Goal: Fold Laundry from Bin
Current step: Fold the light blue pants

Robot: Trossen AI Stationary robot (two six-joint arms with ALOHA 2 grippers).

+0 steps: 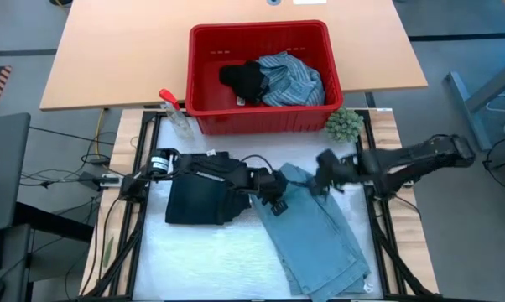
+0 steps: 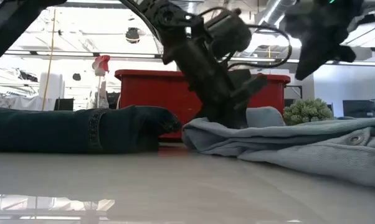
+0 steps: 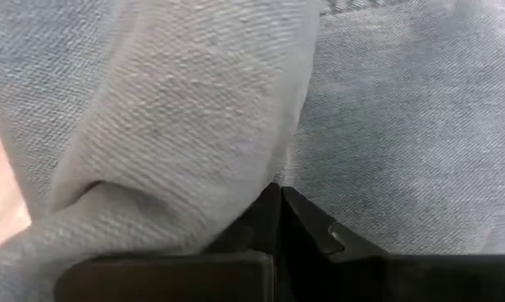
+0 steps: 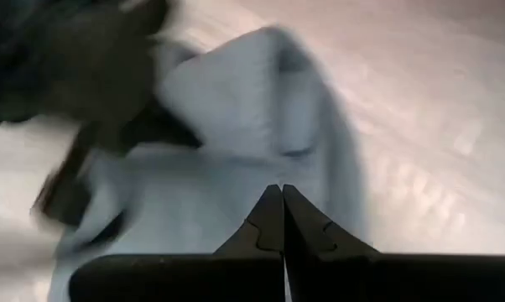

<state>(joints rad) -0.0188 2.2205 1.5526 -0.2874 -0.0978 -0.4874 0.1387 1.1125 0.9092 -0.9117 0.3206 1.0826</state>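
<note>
Two garments [image 1: 279,77] in one bin [image 1: 204,46]

Jeans [image 1: 320,239] cut off at the bottom edge; right wrist view blurred.

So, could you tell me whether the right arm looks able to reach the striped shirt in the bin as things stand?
Probably yes. The right end effector hangs shut above the jeans, and the striped shirt lies uncovered in the open-topped bin just beyond it, with only the bin's near wall between them.
</note>
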